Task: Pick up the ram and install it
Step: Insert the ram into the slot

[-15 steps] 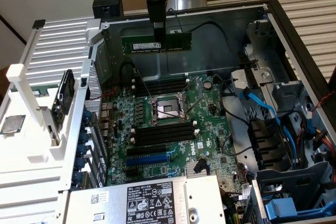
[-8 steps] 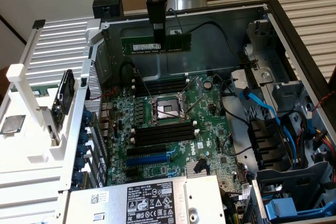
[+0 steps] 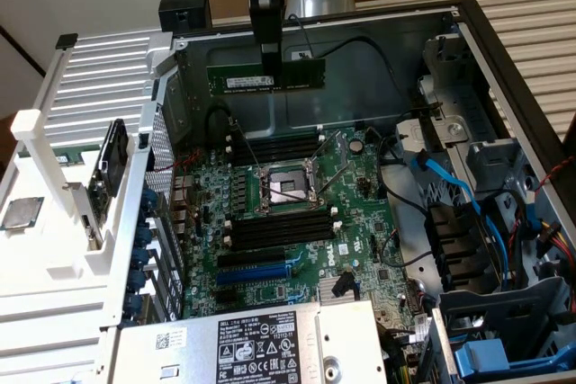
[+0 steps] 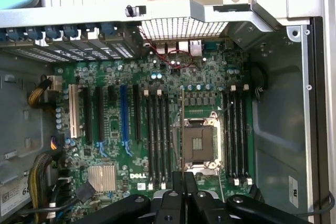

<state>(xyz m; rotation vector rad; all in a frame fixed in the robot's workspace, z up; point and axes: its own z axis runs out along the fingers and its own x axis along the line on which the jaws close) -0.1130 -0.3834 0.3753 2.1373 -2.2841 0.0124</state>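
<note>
- Clamped shut on the ram at mid-length: gripper gripping the top edge, stick level, long edge down.
- Held in the air well above the socket, over the far side of the board, touching nothing.
- Pick-up apparently done; seating left to do, with no stick in any slot.
- Black slots beyond the socket and more on its near side, seemingly empty.
- Blue slot nearer again than the socket, then the power supply.
- Blue cables well off to the exterior view's right of the socket; a black cable loop near the far slots' end, probably not across them.
</note>
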